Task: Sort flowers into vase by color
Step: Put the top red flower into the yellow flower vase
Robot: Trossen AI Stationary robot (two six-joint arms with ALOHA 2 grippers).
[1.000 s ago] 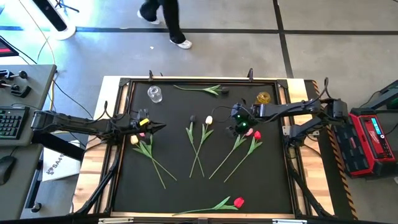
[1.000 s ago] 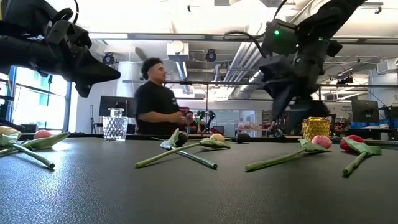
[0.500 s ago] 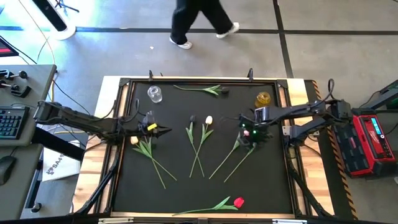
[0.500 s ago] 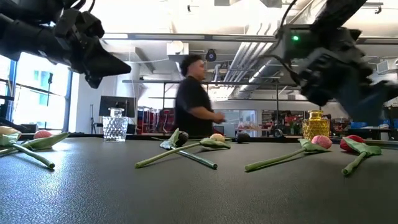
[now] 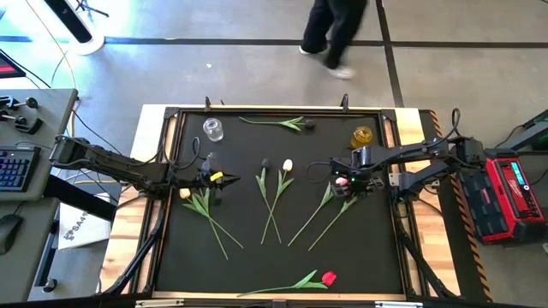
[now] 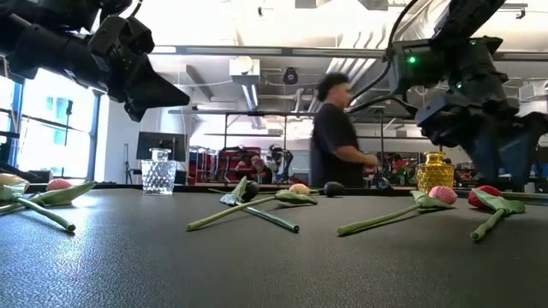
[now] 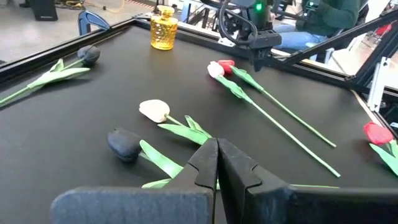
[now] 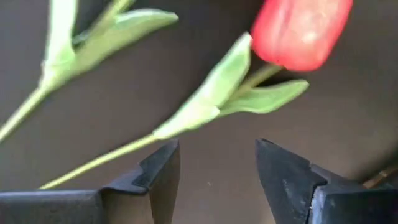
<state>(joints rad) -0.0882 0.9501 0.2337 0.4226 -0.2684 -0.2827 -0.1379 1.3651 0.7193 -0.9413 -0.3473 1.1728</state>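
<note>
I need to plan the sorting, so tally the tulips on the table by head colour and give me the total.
Red tulips: 2
Pink tulips: 2
Dark tulips: 2
Cream-white tulips: 2
Total: 8

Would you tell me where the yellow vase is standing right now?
In the high view the yellow vase stands near the table's far right corner, just beyond the right gripper.
</note>
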